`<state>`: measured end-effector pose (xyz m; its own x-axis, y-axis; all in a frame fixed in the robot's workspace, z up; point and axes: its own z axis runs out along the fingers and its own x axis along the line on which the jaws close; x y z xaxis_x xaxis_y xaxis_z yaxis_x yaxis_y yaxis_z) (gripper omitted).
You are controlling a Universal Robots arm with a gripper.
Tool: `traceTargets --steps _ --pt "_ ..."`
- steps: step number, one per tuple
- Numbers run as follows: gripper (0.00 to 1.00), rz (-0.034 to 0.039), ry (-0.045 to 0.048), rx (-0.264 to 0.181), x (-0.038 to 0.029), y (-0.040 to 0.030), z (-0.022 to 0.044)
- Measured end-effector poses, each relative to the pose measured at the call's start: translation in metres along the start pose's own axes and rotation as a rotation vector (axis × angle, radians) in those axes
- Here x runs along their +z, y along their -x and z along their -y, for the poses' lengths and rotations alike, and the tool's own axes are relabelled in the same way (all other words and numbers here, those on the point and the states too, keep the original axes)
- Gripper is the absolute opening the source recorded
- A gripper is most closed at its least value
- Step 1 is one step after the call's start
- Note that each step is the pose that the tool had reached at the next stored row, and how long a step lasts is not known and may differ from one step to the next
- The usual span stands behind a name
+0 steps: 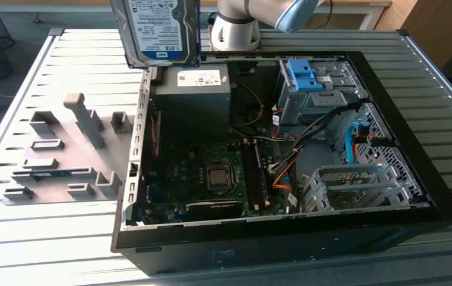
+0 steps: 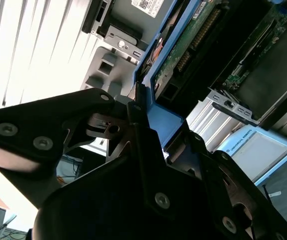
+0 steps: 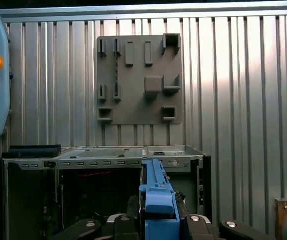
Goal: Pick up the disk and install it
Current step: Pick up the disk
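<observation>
In the exterior view, toward its left, a grey fixture plate [image 1: 59, 152] with raised holders lies flat on the slatted metal tabletop [image 1: 19, 238], just beside the open computer case [image 1: 290, 250], which lies on its side with its interior facing up. The disk [image 1: 156, 30] hangs in the air over the case's far corner on the exterior view's left. It is upright with its white-and-blue label toward the camera, and its lower edge is just above the case rim, clear of the bays. In both wrist views the gripper [image 3: 158, 209] is clenched on the disk [image 3: 156, 182], its black fingers [image 2: 138, 130] pressed against the bright blue frame of the disk [image 2: 166, 125]; the drive's green circuit side shows in the second wrist view. Inside the case, directly under the disk, sits the grey power supply [image 1: 194, 89] with a white sticker. Nearer the camera the motherboard [image 1: 210, 176] covers the floor of the case, with a bundle of orange and black cables [image 1: 285, 167] running beside it. Behind the case stands the base of the arm [image 1: 234, 27]. Further toward the exterior view's right, a grey metal drive cage [image 1: 321, 98] at the case's far side holds a bare blue bracket [image 1: 304, 72] in its top. Nearer the camera a perforated cage [image 1: 353, 187] of silver metal stands against the case's wall on the exterior view's right, and blue cabling runs between the two cages.
</observation>
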<state>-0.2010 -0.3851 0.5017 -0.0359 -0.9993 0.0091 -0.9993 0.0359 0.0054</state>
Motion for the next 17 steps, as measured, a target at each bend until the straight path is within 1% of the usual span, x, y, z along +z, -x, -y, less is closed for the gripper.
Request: traceTargets --steps 3,5,8,17 --pt "0.36 0.0000 0.0000 0.000 0.0000 -0.0006 0.0077" --pt "0.36 0.0000 0.0000 0.000 0.0000 -0.0018 0.0104" --pt "0.36 -0.0001 0.0001 0.000 0.0000 -0.0058 0.0127" --pt "0.36 0.0000 0.0000 0.000 0.0001 -0.0194 0.0157"
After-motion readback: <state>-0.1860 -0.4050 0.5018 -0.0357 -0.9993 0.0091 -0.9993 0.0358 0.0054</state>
